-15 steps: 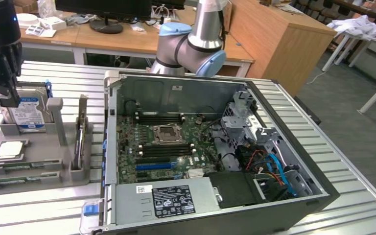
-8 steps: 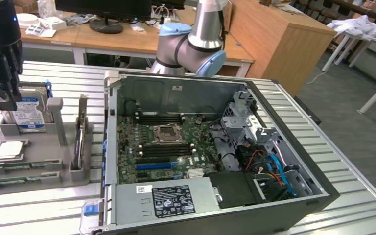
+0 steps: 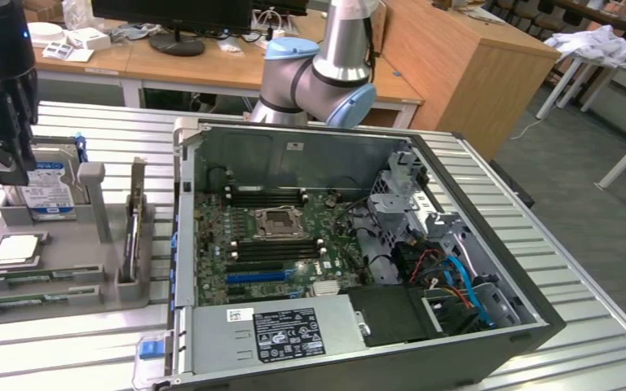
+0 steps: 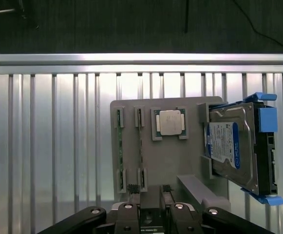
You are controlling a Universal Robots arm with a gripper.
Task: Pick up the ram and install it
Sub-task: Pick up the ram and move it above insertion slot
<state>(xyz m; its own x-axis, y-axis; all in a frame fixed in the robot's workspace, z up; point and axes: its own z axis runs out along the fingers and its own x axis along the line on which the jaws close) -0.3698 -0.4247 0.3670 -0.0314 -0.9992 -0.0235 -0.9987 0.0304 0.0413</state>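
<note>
Two thin green ram sticks [image 4: 119, 146] [image 4: 140, 146] stand on edge in slots of a grey holder tray [image 4: 180, 161]; in the exterior view the ram [image 3: 25, 279] lies at the tray's near end. My black gripper [image 3: 9, 167] hangs above the tray's far end, by the hard drive. In the wrist view the gripper [image 4: 150, 189] is open, with nothing between its fingertips [image 4: 134, 189], and it sits apart from the ram. The open computer case [image 3: 346, 244] shows the motherboard with black memory slots [image 3: 275, 248] beside the processor socket.
A silver processor chip [image 4: 169, 122] and a hard drive with a blue label [image 4: 229, 146] share the tray. A grey upright and a thin brownish card rise from the tray beside the case wall. The arm's base [image 3: 324, 73] stands behind the case. All rests on a ribbed metal table [image 4: 44, 146].
</note>
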